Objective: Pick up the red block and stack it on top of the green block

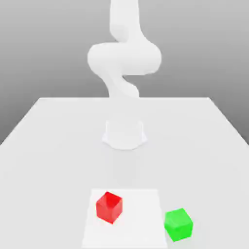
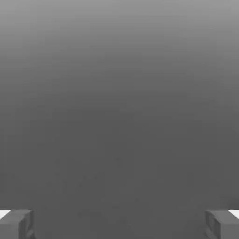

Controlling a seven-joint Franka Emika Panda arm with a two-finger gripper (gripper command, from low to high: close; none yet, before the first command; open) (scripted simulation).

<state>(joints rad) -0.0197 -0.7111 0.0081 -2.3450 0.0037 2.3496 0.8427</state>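
The gripper [image 2: 119,225] shows in the hand view with its jaws wide apart and nothing between them. In the exterior view, the red block [image 1: 109,207] sits on the white square [image 1: 138,223], towards that square's left side. The green block [image 1: 178,224] lies just beside the square, at the exterior view's right. The two blocks stand apart. The white arm [image 1: 124,58] rises from its base [image 1: 124,136], behind both blocks.
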